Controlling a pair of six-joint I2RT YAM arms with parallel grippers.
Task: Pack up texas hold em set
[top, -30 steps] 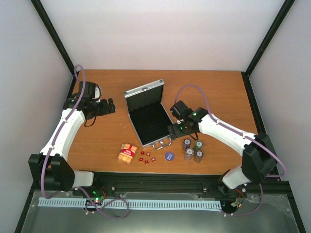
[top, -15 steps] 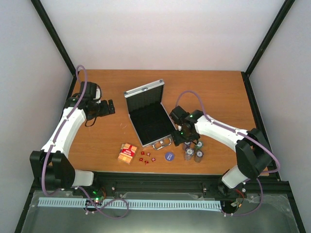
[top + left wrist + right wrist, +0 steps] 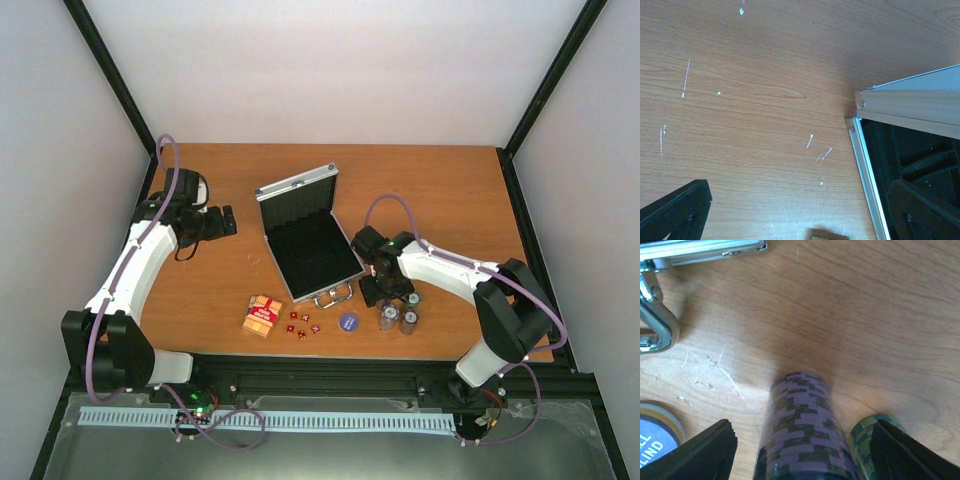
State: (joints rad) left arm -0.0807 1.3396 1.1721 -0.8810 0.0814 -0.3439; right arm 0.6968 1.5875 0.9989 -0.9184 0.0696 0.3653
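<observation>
I see the silver case point(image 3: 310, 250) lying open on the tabletop point(image 3: 450, 190), lid point(image 3: 297, 188) raised at the far side, handle point(image 3: 335, 296) toward me. Right of the handle stand the chip stacks point(image 3: 398, 314). Left of them lie the blue disc point(image 3: 348, 321), red dice point(image 3: 301, 325) and red-orange card box point(image 3: 263, 314).

My right gripper point(image 3: 801, 440) straddles a tall stack of purple-and-black striped poker chips point(image 3: 799, 410), which stands upright on the brown wooden tabletop point(image 3: 865, 315). My two black fingers point(image 3: 700, 455) stand wide on either side of it, and bare wood shows between the stack and the finger nearer the disc. A green-and-black chip stack point(image 3: 871, 437) stands just beside the purple one, partly hidden by my other finger. At the lower left corner lies a blue disc with a cream rim point(image 3: 652, 437). At the upper left are the silver aluminium case's edge point(image 3: 700, 249) and its metal loop handle point(image 3: 657, 327).
</observation>
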